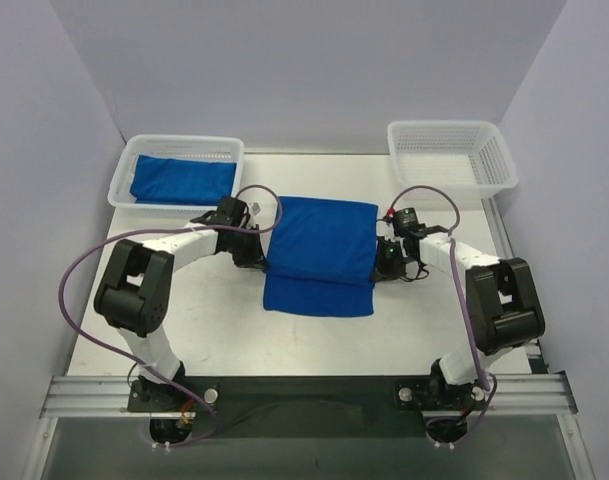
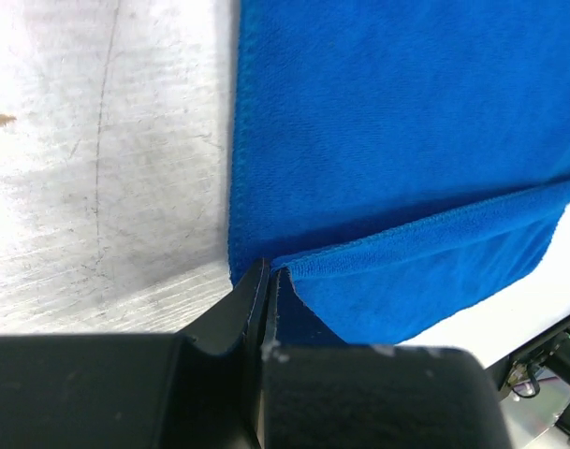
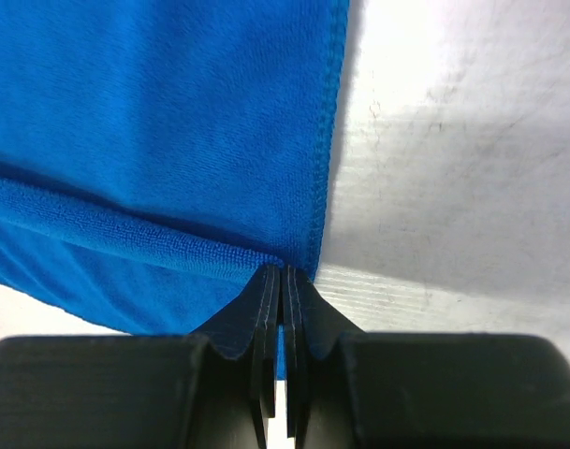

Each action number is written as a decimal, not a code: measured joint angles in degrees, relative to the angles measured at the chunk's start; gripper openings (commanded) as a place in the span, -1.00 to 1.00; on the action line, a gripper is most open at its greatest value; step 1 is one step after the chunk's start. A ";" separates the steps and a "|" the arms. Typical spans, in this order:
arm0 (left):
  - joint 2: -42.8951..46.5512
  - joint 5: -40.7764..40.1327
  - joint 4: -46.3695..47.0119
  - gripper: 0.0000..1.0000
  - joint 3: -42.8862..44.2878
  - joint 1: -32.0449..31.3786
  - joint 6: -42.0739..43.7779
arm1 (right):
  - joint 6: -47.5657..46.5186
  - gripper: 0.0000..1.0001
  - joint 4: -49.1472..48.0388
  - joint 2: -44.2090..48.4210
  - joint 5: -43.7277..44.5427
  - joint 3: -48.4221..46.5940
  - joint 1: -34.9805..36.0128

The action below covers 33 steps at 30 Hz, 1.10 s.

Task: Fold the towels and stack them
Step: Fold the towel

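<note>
A royal-blue towel [image 1: 321,252] lies in the middle of the table, partly folded, its upper layer stopping short of the near edge. My left gripper [image 1: 256,258] is shut on the towel's left corner [image 2: 294,267]. My right gripper [image 1: 384,262] is shut on the right corner [image 3: 275,260]. In both wrist views a folded hem runs out from the jaws across the flat cloth. A second blue towel [image 1: 182,178] lies folded in the left white mesh basket [image 1: 174,205].
A second white mesh basket [image 1: 450,153] stands at the back right with nothing in it. The walls close in on both sides. Purple cables loop from both arms. The black rail runs along the near edge.
</note>
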<state>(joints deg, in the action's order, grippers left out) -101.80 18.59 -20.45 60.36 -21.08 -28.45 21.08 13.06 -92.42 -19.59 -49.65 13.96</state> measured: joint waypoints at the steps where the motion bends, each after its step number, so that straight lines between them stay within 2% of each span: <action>1: 0.17 0.24 -0.28 -1.00 0.33 0.09 0.48 | -0.07 -1.00 0.02 0.33 0.09 -0.28 0.00; 6: 3.76 1.66 -3.74 -1.00 0.42 0.15 1.97 | -1.53 -1.00 2.34 4.50 1.25 -1.99 0.00; 13: 15.13 2.82 -8.28 -1.00 0.68 0.15 3.19 | -3.21 -1.00 6.12 15.32 2.12 -3.91 0.44; 19: 17.14 4.68 -10.64 -1.00 0.61 -0.02 3.19 | -3.10 -1.00 8.28 20.57 2.10 -2.51 0.76; 26: 17.59 4.74 -10.23 -1.00 -9.25 -4.96 0.76 | -1.20 -1.00 9.64 20.31 1.03 2.99 0.83; 29: 14.84 4.00 -9.27 -1.00 -12.55 -7.56 -0.55 | -0.04 -1.00 9.11 17.70 0.42 4.55 0.90; 33: 10.27 3.61 -6.62 -1.00 -14.56 -8.04 -2.73 | 1.46 -1.00 7.17 12.57 -0.85 6.34 1.16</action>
<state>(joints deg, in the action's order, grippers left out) -91.53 22.20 -27.07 45.80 -29.12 -31.18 22.55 20.23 -79.85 -20.45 -43.31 15.11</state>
